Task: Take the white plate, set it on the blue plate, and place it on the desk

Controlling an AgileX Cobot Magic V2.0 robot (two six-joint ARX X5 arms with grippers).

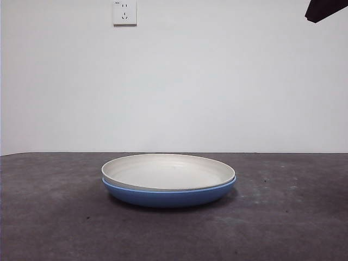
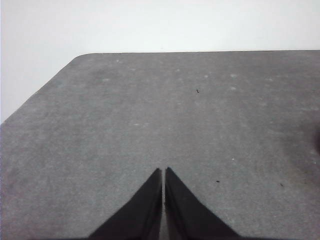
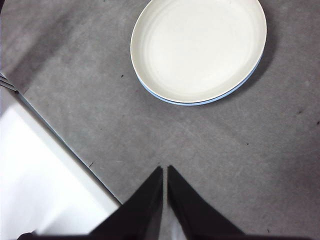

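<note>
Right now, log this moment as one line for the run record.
white plate: nested in blue plate | stack: on desk | left gripper: shut, over bare desk | right gripper: shut, apart from plates

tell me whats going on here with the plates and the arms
Nothing is being handled right now. The white plate sits nested in the blue plate on the desk. The right gripper hangs above the desk near the stack, jaws shut and empty. The left gripper waits over bare desk, also shut, with no plate in its view.
</note>
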